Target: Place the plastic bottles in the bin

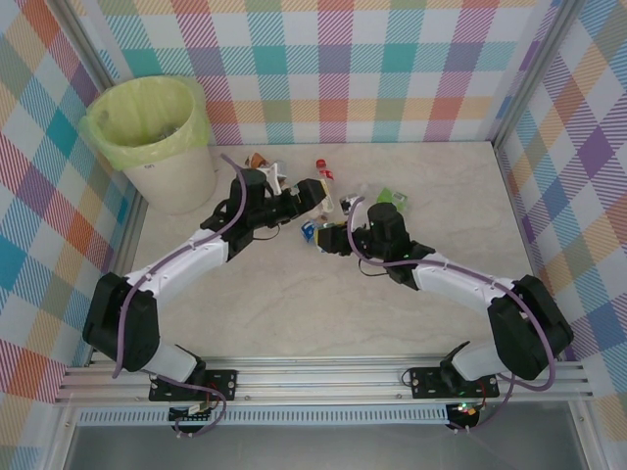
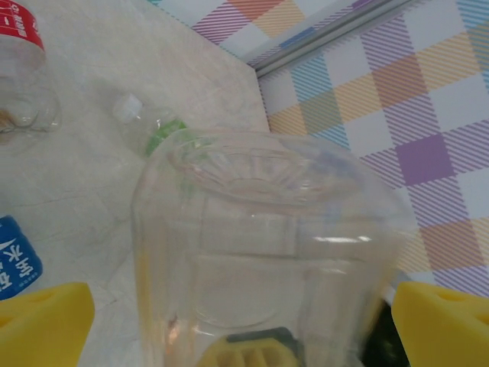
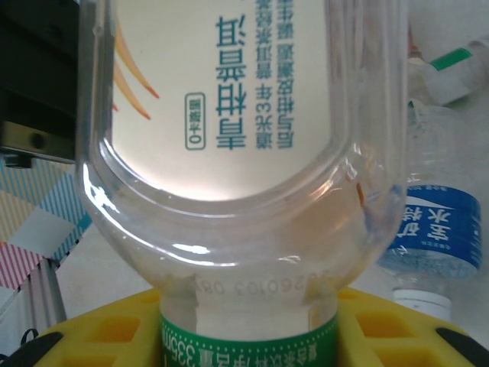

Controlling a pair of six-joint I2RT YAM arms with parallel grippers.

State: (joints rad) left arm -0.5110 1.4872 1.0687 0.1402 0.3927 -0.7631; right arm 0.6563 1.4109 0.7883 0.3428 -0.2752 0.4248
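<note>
The bin (image 1: 157, 176) stands at the far left corner, lined with a yellow-green bag. Several plastic bottles (image 1: 323, 174) lie in a loose pile at the middle of the table. My left gripper (image 1: 315, 193) (image 2: 244, 325) is open and wide around a clear bottle (image 2: 267, 229). That bottle's base points toward the camera, and a narrow gap shows at each yellow finger (image 2: 42, 325). My right gripper (image 1: 328, 239) (image 3: 248, 325) is shut on the neck of a white-labelled bottle (image 3: 244, 115) with a green neck band.
Around the left gripper lie a red-labelled bottle (image 2: 19, 46), a green-labelled one with a white cap (image 2: 157, 130) and a blue-labelled one (image 2: 15, 264). A blue-labelled bottle (image 3: 435, 229) lies left of the right gripper. Plaid walls (image 1: 343, 59) enclose the table.
</note>
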